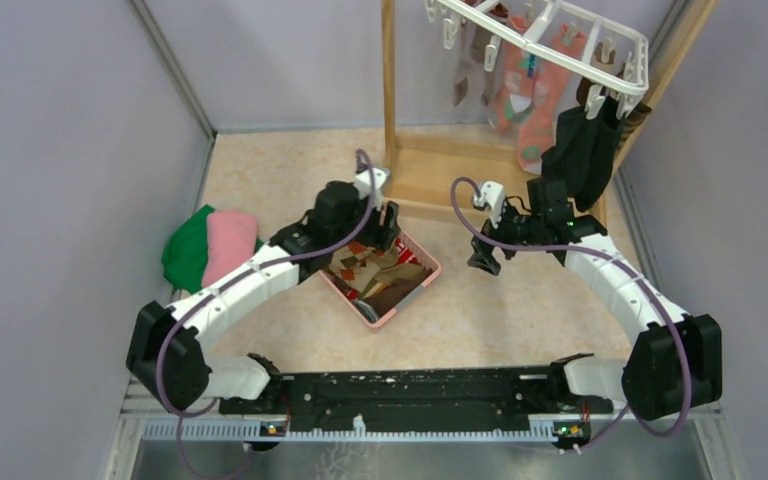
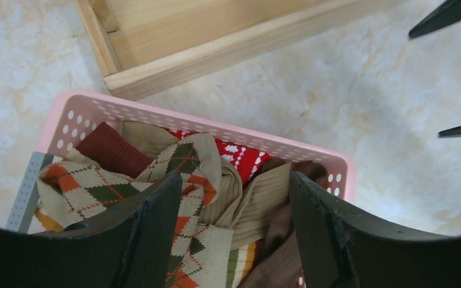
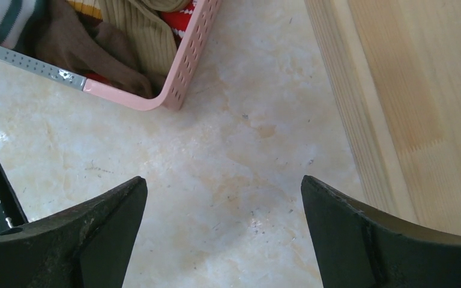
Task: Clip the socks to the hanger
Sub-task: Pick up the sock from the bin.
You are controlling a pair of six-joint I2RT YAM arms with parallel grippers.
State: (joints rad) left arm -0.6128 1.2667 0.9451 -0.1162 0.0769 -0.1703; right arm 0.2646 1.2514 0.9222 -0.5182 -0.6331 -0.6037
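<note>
My left hand [image 2: 234, 180] is open, with its two black fingers [image 2: 156, 222] spread wide and pointing down into the pink basket [image 2: 90, 111]. Between the fingers lie a diamond sock [image 2: 186, 162] in brown, orange and green and a tan ribbed sock [image 2: 261, 198]. I cannot tell if the fingers touch them. A red sock with white dots [image 2: 243, 157] and a dark red sock [image 2: 111, 153] lie just behind, near the basket wall. My right hand [image 3: 223, 180] is open too and holds nothing. It hangs over the bare table [image 3: 234, 132], between the corner of the basket and the wooden stand [image 3: 420, 108]. The white hanger [image 1: 538, 38] is up high on the stand, at the far right. Pink socks [image 1: 532, 105] and black socks [image 1: 585, 150] hang from its clips. A green and pink cloth pile [image 1: 210, 245] sits on the table to my left, apart from the basket.
</note>
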